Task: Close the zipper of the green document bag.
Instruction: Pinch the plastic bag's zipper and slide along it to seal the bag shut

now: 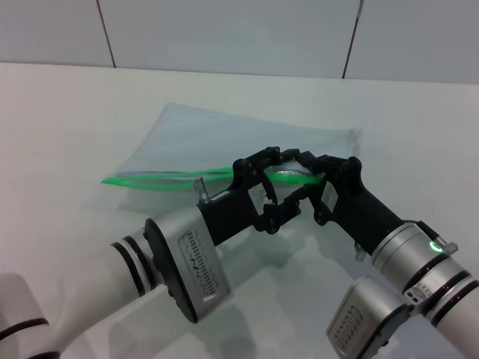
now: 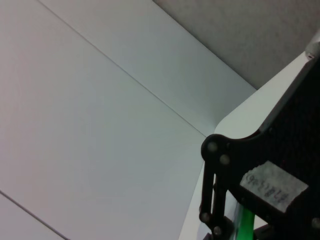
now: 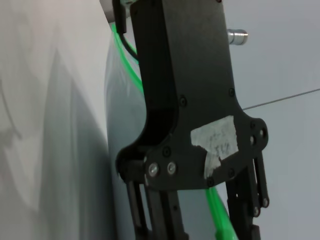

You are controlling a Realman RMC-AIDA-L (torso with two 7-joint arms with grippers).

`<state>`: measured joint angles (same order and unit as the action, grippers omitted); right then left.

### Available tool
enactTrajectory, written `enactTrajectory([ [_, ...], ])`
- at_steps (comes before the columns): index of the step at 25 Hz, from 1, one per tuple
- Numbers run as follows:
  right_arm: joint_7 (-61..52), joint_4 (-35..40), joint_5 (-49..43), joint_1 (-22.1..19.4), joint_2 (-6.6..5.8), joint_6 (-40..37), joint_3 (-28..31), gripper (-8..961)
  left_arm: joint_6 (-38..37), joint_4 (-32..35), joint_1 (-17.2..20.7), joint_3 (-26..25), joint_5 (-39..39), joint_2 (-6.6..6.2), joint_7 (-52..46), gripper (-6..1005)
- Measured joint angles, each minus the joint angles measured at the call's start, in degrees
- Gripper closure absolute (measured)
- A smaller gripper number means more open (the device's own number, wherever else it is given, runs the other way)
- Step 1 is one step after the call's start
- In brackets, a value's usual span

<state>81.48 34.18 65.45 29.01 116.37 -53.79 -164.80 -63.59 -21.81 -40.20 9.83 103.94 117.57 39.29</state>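
Step in hand: drawing the zip shut along the bag's near long edge; both grippers meet at that edge.
Left gripper (image 1: 278, 173): nearer arm, fingers over the zip (image 1: 161, 179); open, not pinched on the strip.
Right gripper (image 1: 318, 178): just beside the left, touching or nearly so; fingers at the strip's right stretch; whether they pinch it cannot be told.
Slider: not made out; presumably hidden under the fingers.
Bag (image 1: 224, 138): zip edge held up off the table (image 1: 60, 127), the rest lying beyond both grippers; the zip runs leftward from them and splits into 2 lines there, so that stretch looks open.
Advice: 1 gripper anchors the strip, the other pulls level along it; keep the strip taut; avoid lifting the bag higher.
Count: 1 bag; 1 zip; 2 grippers; 1 table.
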Motion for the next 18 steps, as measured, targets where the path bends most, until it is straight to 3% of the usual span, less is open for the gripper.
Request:
enactTrajectory([
  [3, 0.0, -0.2, 0.2, 0.0, 0.01, 0.1, 0.0, 903, 0.0, -0.3, 0.1, 0.0, 0.0, 0.0, 1.2, 307],
  [8, -0.4, -0.9, 0.7, 0.0, -0.09, 0.4, 0.5, 904, -0.3, -0.4, 0.3, 0.2, 0.2, 0.04, 1.7, 399],
  [18, -0.4, -2.6, 1.5, 0.0, -0.1, 0.3, 0.5, 904, -0.5, -0.4, 1.1, 0.0, 0.0, 0.03, 3.4, 398],
])
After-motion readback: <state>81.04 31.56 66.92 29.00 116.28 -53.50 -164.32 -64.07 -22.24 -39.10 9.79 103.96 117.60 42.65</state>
